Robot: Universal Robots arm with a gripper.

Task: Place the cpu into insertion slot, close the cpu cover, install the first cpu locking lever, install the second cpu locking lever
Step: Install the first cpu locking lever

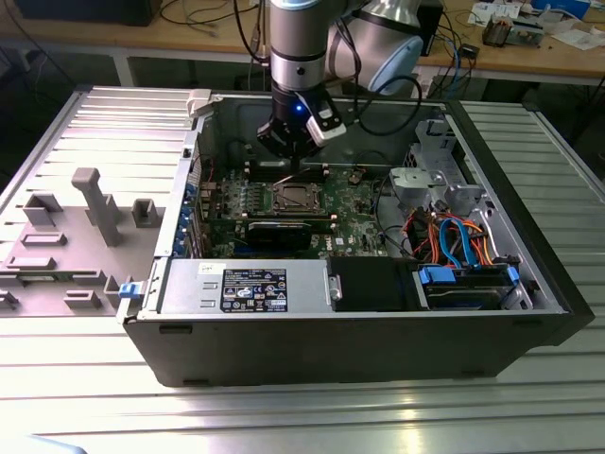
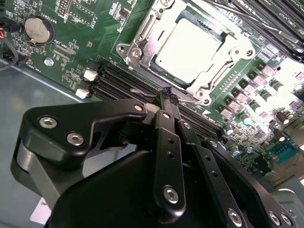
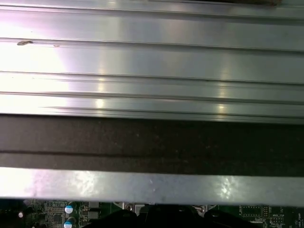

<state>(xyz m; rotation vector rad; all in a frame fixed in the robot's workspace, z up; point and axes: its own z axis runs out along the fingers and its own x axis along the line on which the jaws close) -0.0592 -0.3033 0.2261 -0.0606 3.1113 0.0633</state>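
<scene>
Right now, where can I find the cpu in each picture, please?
Exterior view: the cpu sits in its socket mid-board, just below the gripper.
Second wrist view: pale square under the cpu cover, beyond the fingertips.
First wrist view: I cannot find it.
Shared landmark: the green motherboard.

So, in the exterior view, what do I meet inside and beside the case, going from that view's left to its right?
Grey fixture tray → power supply → cpu → drive cage → blue drive caddy.
</scene>
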